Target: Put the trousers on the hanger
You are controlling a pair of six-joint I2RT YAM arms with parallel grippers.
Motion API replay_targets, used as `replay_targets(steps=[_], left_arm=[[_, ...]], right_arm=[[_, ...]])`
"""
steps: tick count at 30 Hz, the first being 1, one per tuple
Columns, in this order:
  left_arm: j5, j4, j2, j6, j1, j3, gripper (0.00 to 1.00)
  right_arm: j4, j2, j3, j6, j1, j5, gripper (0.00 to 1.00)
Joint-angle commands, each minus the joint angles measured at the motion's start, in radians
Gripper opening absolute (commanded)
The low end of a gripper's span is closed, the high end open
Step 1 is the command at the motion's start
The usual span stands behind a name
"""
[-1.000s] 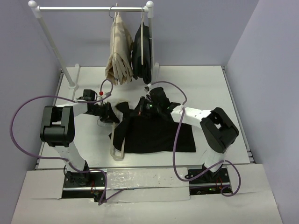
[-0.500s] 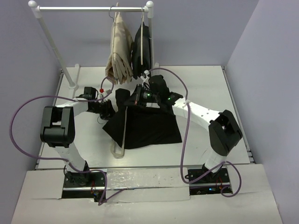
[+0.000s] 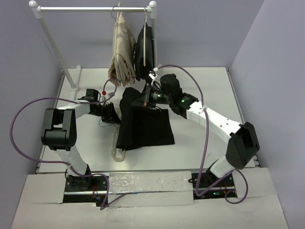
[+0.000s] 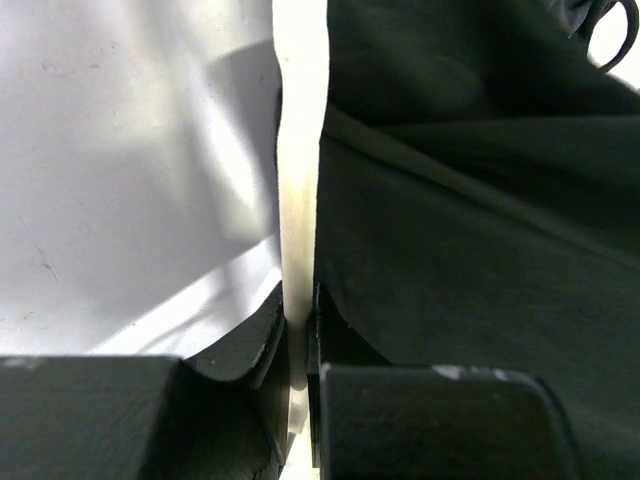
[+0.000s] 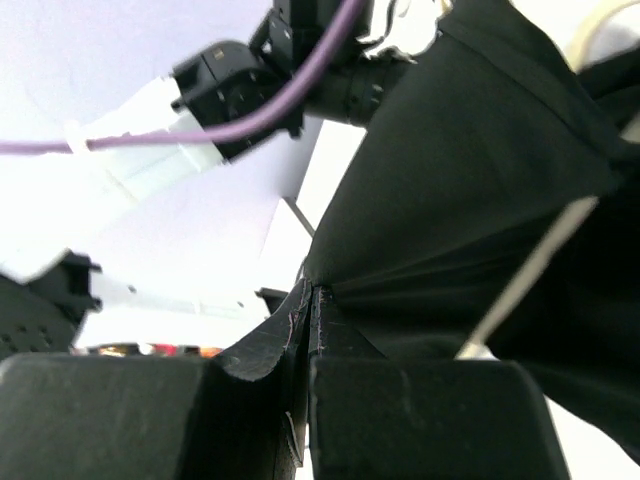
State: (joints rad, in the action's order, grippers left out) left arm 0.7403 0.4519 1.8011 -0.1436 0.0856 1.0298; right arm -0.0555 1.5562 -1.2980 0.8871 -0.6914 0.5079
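The black trousers (image 3: 145, 126) lie bunched on the white table (image 3: 214, 90), draped over the cream hanger (image 3: 117, 151), whose rounded end sticks out at their near left corner. My left gripper (image 3: 110, 114) is shut on the hanger's bar (image 4: 298, 200) at the trousers' left edge (image 4: 470, 250). My right gripper (image 3: 145, 98) is shut on a fold of the trousers (image 5: 480, 190) and holds their far edge raised above the table. A thin hanger rod (image 5: 530, 265) crosses the fabric in the right wrist view.
A white clothes rail (image 3: 93, 8) stands at the back with beige trousers (image 3: 121, 55) and a smaller black garment (image 3: 145, 52) on their own hangers, just beyond my right gripper. Purple cables (image 3: 21, 119) loop beside both arms. Walls close in left and right.
My right gripper has moved up, pulling the trousers into a narrower, taller shape over the hanger. My left gripper has stayed on the hanger.
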Motion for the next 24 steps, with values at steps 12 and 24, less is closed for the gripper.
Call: replay_targets(steps=[12,24], left_arm=[[-0.142,0.099,-0.012,0.078,-0.003,0.061,0.00],[-0.170,0.126,-0.059,0.088,-0.004,0.056,0.00]], right_arm=[[-0.125,-0.211,0.311,-0.370,0.220,0.037,0.00],[-0.211,-0.096,0.361,-0.488,0.340,-0.052,0.00]])
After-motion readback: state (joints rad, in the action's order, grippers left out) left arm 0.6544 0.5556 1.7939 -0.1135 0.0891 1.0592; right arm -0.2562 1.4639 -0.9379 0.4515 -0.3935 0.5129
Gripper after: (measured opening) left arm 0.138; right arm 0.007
